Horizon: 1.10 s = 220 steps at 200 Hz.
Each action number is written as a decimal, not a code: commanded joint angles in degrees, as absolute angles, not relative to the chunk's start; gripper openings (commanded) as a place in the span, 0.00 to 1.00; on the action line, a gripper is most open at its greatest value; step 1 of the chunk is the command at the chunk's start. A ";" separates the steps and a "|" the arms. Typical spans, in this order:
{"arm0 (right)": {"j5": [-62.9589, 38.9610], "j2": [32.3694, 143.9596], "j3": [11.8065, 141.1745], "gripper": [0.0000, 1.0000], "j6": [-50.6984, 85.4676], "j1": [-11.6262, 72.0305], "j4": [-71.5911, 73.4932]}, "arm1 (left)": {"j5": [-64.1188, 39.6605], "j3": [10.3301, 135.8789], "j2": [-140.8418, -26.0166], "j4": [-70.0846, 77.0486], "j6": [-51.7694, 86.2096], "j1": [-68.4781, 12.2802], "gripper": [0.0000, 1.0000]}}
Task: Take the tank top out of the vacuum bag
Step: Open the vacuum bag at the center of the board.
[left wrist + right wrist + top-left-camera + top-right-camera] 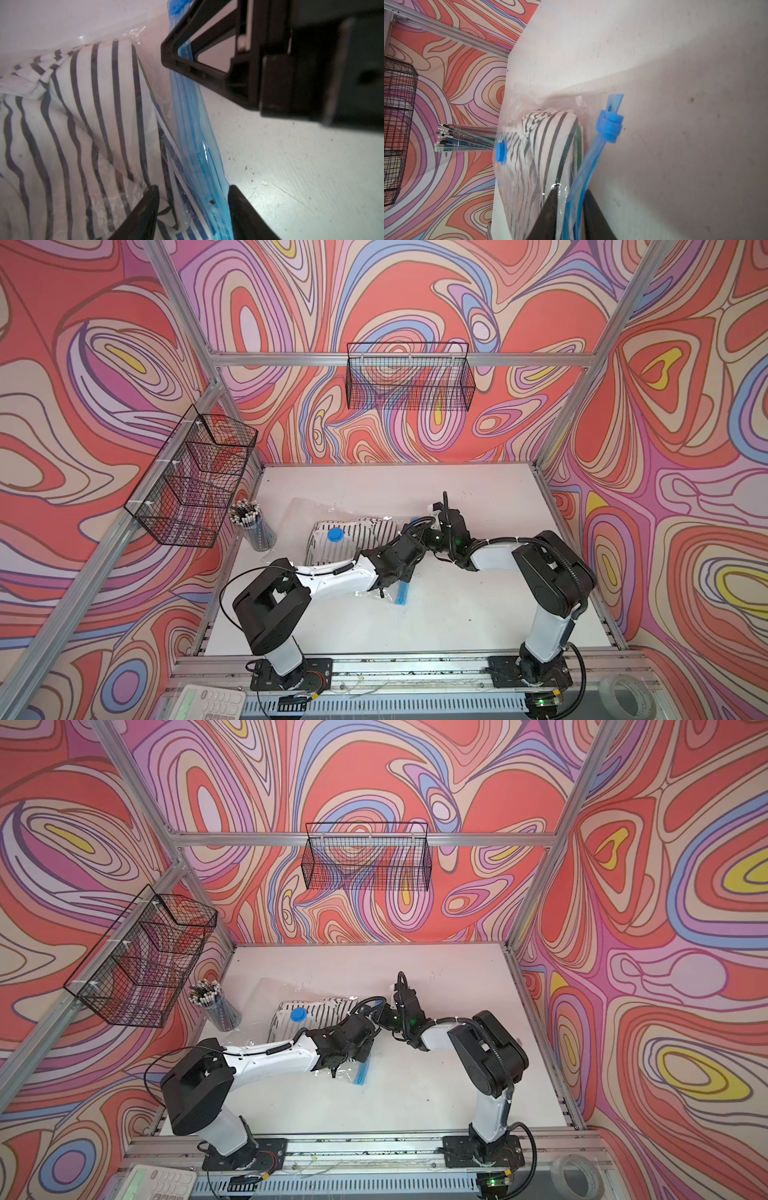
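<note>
Left wrist view shows the striped tank top (83, 124) inside the clear vacuum bag (133, 35), with the light-blue zip strip (193, 135) running along the bag's edge. The bag lies on the white table (457, 614), near its middle, and a round blue valve cap (335, 535) sits on the plastic above the shirt. A blue slider clip (609, 128) sits on the strip near its end.

A clear cup of pencils (257, 531) stands just beside the bag. Two wire baskets (409, 377) hang on the walls. In both top views the left arm crosses over the bag and hides part of it.

The left gripper (193, 187) has its fingers apart, with the zip strip between them. The right gripper (571, 190) is clamped on the same strip, farther along.
</note>
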<state>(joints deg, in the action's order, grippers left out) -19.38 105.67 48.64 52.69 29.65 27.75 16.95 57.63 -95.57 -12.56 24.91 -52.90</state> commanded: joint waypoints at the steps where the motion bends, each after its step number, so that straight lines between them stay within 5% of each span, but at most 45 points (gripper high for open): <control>1: -20.17 106.60 47.64 0.24 54.05 29.29 30.43 | 19.32 59.79 -97.75 -13.09 27.07 -53.21 0.61; 49: -20.04 105.43 47.46 0.23 53.62 28.70 29.45 | 22.44 61.36 -101.04 -13.99 28.56 -53.28 0.49; 99: -20.65 105.35 46.47 0.23 54.39 27.90 30.36 | 27.80 63.23 -100.96 -16.43 27.73 -53.26 0.00; 169: -17.00 98.10 42.45 0.55 51.50 26.77 25.50 | 33.92 68.28 -98.28 -22.73 26.29 -53.09 0.00; 220: -16.41 95.47 36.74 0.55 52.89 26.98 27.41 | 34.35 70.49 -96.15 -24.40 26.54 -53.09 0.00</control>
